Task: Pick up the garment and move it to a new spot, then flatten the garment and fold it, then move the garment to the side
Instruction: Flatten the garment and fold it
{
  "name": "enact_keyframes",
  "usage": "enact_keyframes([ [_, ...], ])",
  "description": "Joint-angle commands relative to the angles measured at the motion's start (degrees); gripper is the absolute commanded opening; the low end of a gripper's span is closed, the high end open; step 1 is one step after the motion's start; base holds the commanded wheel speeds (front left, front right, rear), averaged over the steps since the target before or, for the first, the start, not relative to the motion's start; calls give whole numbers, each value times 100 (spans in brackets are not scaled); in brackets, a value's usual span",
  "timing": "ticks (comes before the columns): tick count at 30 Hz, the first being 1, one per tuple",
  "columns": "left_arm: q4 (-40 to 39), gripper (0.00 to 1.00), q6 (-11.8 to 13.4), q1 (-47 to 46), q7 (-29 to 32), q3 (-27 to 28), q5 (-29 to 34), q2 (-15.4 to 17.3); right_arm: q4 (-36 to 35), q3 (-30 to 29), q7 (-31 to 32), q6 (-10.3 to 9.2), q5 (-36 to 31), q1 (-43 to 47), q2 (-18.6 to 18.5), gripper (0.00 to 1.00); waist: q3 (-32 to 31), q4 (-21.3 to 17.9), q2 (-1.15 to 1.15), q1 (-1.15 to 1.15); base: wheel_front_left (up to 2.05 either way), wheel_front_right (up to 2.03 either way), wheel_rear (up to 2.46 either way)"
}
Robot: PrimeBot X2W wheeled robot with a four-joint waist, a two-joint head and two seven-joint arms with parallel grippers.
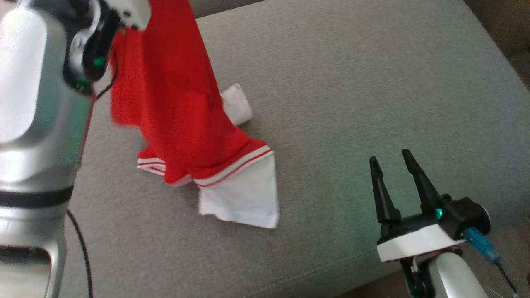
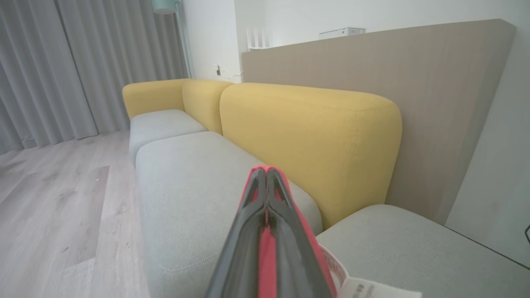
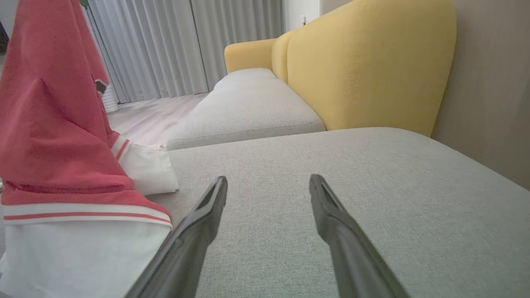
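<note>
garment hangs upright, white hem on cushion | left claw pinching top, a plain red edge | right claw wide

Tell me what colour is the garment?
Red garment with white panels and striped trim; best in the head view.

Right gripper over a grey sofa seat, beside a hanging red garment.

Its two dark fingers are spread wide with nothing between them, above the grey seat cushion. At left, the red garment drapes down, its white hem lying on the cushion. Behind are a yellow backrest, grey curtains and pale wooden floor.
</note>
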Motion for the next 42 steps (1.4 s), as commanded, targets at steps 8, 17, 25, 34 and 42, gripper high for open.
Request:
enact_keyframes([
  [8,724,0,75,-1029,-647,143,199,-159,-138,150,-62,-4,85,-67,-16,100,-145,-283,0,0,0,0,0],
  [17,1190,0,85,-1313,-1282,188,216,-273,-152,48,-62,-4,71,35,-15,100,-254,-235,0,0,0,0,0],
  [25,400,0,106,-123,-1509,320,-149,-205,-168,-107,-62,-4,35,211,-15,100,-457,208,0,0,0,0,0],
  [34,-2110,0,883,3475,-1186,395,-526,156,-205,-229,-62,-4,-111,429,-15,100,-668,840,0,0,0,0,0],
  [42,-2684,0,1277,5982,-1592,255,-800,36,-213,-201,-62,-4,-153,508,-23,100,-736,1321,0,0,0,0,0],
])
